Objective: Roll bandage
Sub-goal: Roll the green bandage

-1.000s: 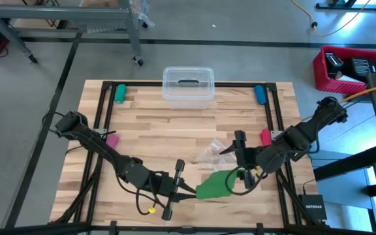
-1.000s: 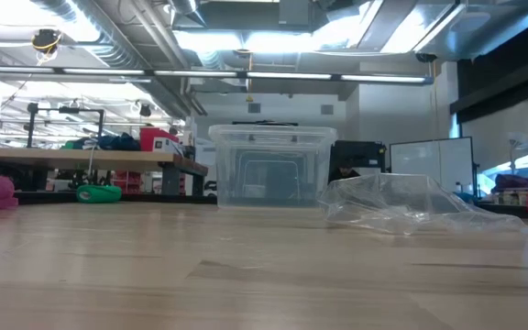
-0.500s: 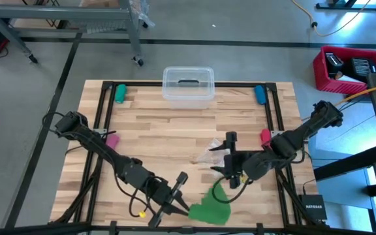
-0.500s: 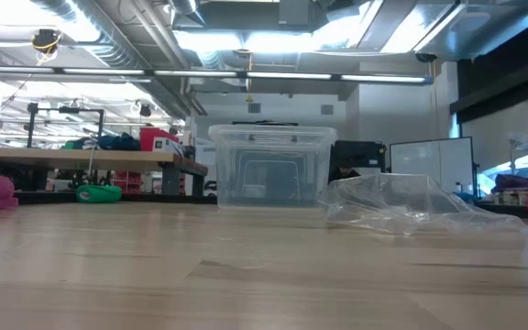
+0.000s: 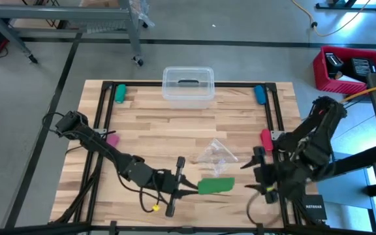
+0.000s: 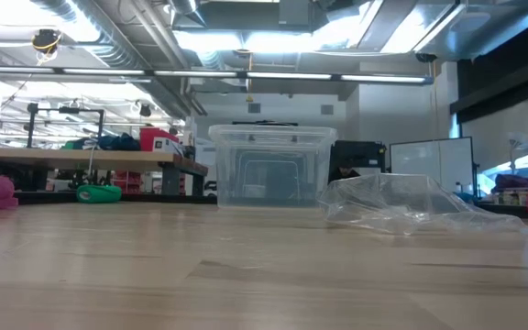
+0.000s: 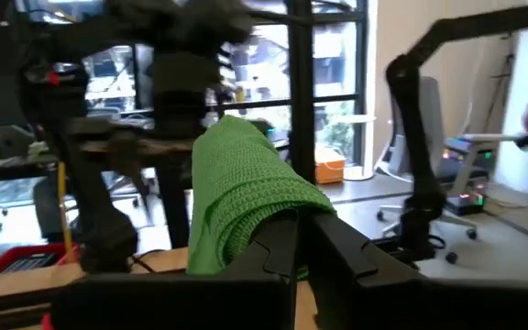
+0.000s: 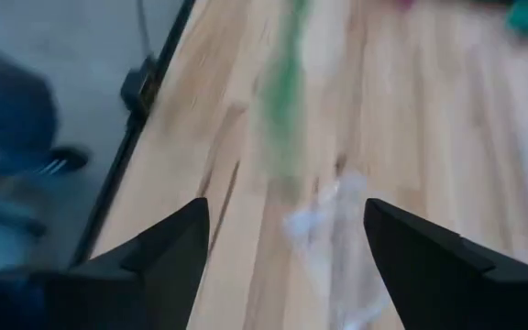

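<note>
While the left gripper (image 5: pixel 187 188) clamps one end of the bright green fabric bandage (image 5: pixel 215 186) near the bench's (image 5: pixel 175 127) front edge, the right gripper (image 5: pixel 256 176) stands apart, fingers wide and empty.

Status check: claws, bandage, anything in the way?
Left claw shut on bandage. Right claw open, empty, near table's right edge. Clear plastic bag lies just beyond the bandage.

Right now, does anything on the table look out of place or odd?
Nothing is spilled or damaged. The bandage extends from the shut left gripper, not rolled. The right gripper, open and empty, is off by the table's right edge.
</note>
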`<act>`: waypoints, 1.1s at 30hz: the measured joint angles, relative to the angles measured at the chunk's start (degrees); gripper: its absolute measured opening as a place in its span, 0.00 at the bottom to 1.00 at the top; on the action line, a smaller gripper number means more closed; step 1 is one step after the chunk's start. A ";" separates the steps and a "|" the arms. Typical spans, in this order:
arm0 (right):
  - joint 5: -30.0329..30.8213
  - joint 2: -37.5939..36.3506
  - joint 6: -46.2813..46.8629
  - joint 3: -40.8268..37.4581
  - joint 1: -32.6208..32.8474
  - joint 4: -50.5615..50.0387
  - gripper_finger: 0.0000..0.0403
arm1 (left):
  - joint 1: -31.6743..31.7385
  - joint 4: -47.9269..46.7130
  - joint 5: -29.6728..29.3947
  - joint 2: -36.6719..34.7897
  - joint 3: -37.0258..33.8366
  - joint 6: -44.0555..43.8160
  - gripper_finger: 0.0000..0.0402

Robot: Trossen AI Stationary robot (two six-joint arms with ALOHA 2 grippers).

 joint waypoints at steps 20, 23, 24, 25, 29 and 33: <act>25.20 -13.83 -1.80 -40.54 6.47 45.34 0.72 | -0.48 -3.43 0.50 0.26 0.00 -6.36 0.03; 22.69 -16.15 -5.60 -45.02 6.47 58.73 0.72 | -0.62 -3.40 0.50 0.48 0.00 -7.08 0.03; 20.95 -16.42 -7.13 -45.78 6.42 62.53 0.72 | -0.62 -3.40 0.50 0.49 0.00 -7.44 0.03; 18.80 -16.45 -8.38 -46.25 6.43 65.98 0.72 | -0.59 -3.43 0.50 0.52 0.00 -7.84 0.03; 13.64 -14.33 -11.96 -46.74 6.47 73.62 0.72 | -0.10 -3.72 0.46 0.59 0.00 -9.05 0.03; 17.67 -11.87 -14.81 -46.81 5.53 76.64 0.72 | 0.49 -3.90 0.44 0.63 0.00 -9.43 0.03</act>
